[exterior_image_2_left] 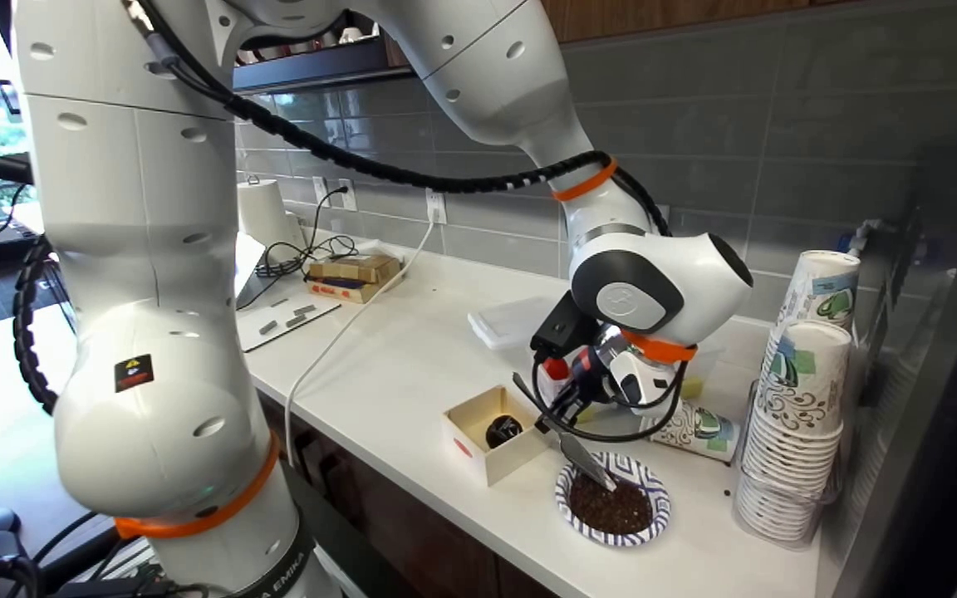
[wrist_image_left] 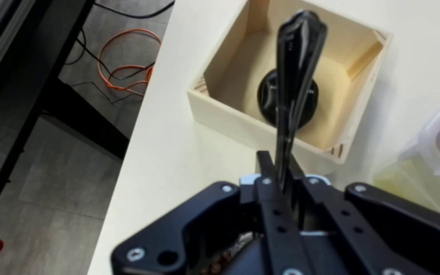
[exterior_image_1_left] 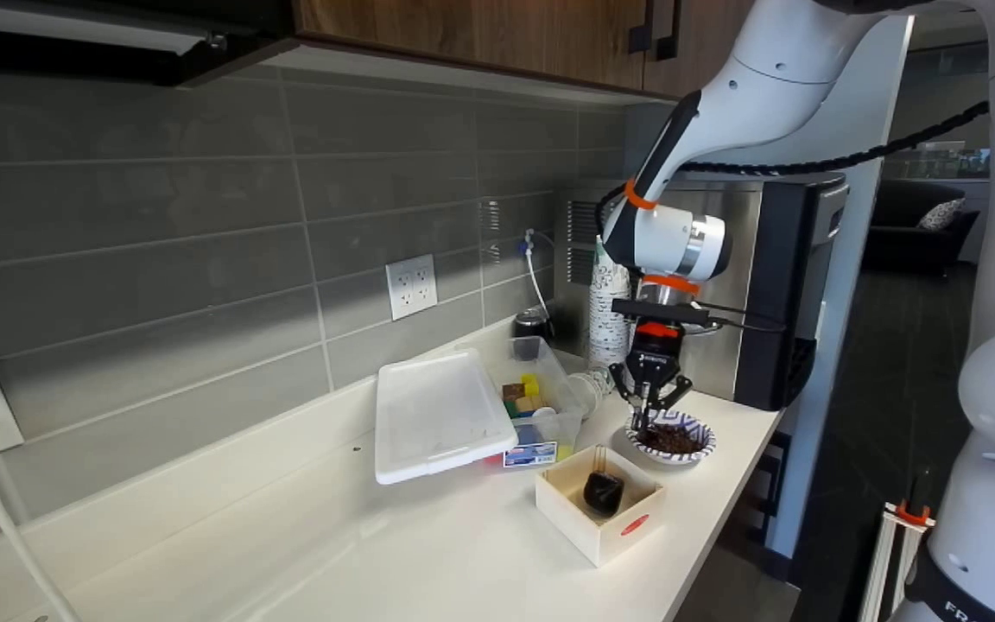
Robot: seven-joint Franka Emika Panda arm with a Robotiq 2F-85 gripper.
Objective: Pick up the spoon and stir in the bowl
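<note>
Close to the front edge of the counter (exterior_image_1_left: pixel 463 553), near the corner by the steel machine (exterior_image_1_left: pixel 731 337), sits the bowl (exterior_image_1_left: pixel 686 422) in an exterior view, patterned rim, dark brown grains (exterior_image_1_left: pixel 674 441) inside. Just above its rim, tips downward, it's the gripper (exterior_image_1_left: pixel 644 416)! Beside the bowl, along that same edge: the wooden box (exterior_image_1_left: pixel 567 521), a black object (exterior_image_1_left: pixel 604 492) in it. Back towards the wall edge, a white lid (exterior_image_1_left: pixel 437 419) lies tilted beside a clear tub (exterior_image_1_left: pixel 568 404).

And in an exterior view, look at the spoon (exterior_image_2_left: pixel 585 458), slanting, handle end up towards the box, head down inside the bowl's rim, over the grains! Touching them? Can't tell. Paper cups (exterior_image_2_left: pixel 802 440) tower near the counter's end edge; one cup (exterior_image_2_left: pixel 690 428) lies on its side, nearer the wall edge.

Up in the wrist view, the fingers (wrist_image_left: pixel 267 191) are clamped tight on the spoon, its dark, shiny handle rising in front of the box. Down the left, the front edge runs slantwise, grey floor (wrist_image_left: pixel 67 179) beyond.
</note>
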